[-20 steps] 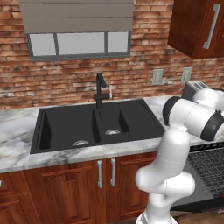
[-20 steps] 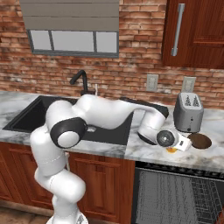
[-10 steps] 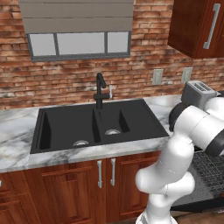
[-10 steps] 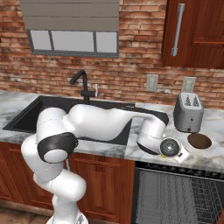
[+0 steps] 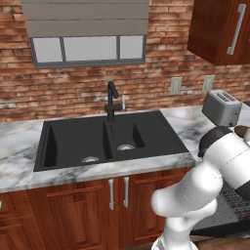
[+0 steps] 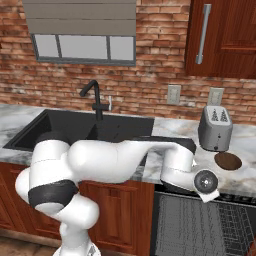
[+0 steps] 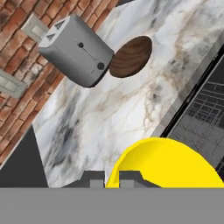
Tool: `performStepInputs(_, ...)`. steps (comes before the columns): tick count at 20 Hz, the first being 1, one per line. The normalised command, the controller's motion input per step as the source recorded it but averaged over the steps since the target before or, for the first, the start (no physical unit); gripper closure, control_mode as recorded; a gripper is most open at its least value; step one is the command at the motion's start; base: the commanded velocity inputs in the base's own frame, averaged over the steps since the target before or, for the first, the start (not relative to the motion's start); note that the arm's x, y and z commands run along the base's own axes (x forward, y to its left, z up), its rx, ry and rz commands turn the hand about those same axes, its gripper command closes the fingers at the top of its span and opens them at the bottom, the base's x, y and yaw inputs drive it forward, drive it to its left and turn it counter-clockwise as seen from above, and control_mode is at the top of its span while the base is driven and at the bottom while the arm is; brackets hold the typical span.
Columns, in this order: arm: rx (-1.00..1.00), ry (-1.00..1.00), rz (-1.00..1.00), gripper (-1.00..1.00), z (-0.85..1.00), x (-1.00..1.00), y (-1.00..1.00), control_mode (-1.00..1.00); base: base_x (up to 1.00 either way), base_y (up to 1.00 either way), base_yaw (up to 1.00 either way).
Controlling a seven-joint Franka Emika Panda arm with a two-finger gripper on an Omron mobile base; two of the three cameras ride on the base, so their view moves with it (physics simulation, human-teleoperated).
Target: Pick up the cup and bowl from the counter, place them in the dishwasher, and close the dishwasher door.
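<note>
**A:** What are your jaws doing at this point?

**B:** Your gripper [image 7: 112, 178] is pinching the cup [image 7: 168, 164]; the jaws are pressed almost together on its rim. In the hand view the two dark tips are rising at the bottom, with the bright yellow cup bulging up just to their right and partly covered by one tip.

**A:** And where is that cup sitting relative to the toaster?

**B:** You are carrying it off the surface [image 7: 131, 100], well apart from the toaster [image 7: 76, 50] and on the front-edge side of it. In the right base view your wrist is hanging below and to the left of the toaster, just over the front lip of the surface [image 6: 175, 127], above the dishwasher [image 6: 200, 230]. The cup itself is hidden behind the hand there.

**A:** Where is the bowl lying?

**B:** The bowl [image 7: 130, 57] is resting on the marble, touching or nearly touching the toaster's front lower corner in the hand view. In the right base view the bowl [image 6: 228, 160] is sitting just in front of the toaster [image 6: 215, 128], slightly to its right. In the left base view a sliver of it [image 5: 242, 131] is showing beside the toaster [image 5: 221, 107].

**A:** And the dishwasher?

**B:** It is standing open below the toaster, its dark wire rack [image 6: 210, 227] showing. The black sink [image 6: 80, 131] is lying well to the toaster's left, faucet [image 6: 94, 98] behind it.
</note>
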Motion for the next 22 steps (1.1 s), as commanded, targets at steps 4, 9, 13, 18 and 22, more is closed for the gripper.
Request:
performStepInputs(4, 0.06, 0.00, -0.03, 1.00, 0.00, -0.05, 0.00, -1.00, 0.00, 0.00, 0.00)
performStepInputs(9, 0.00, 0.00, 0.00, 1.00, -0.15, 0.00, 0.00, -1.00, 0.00, 0.00, 0.00)
performStepInputs(13, 0.00, 0.00, 0.00, 1.00, -0.33, -0.08, 0.00, -1.00, 0.00, 0.00, 0.00)
performStepInputs(18, 0.00, 0.00, 0.00, 1.00, -0.40, -0.16, 0.00, -1.00, 0.00, 0.00, 0.00)
performStepInputs(22, 0.00, 0.00, 0.00, 1.00, -0.35, -0.01, 0.00, -1.00, 0.00, 0.00, 0.00)
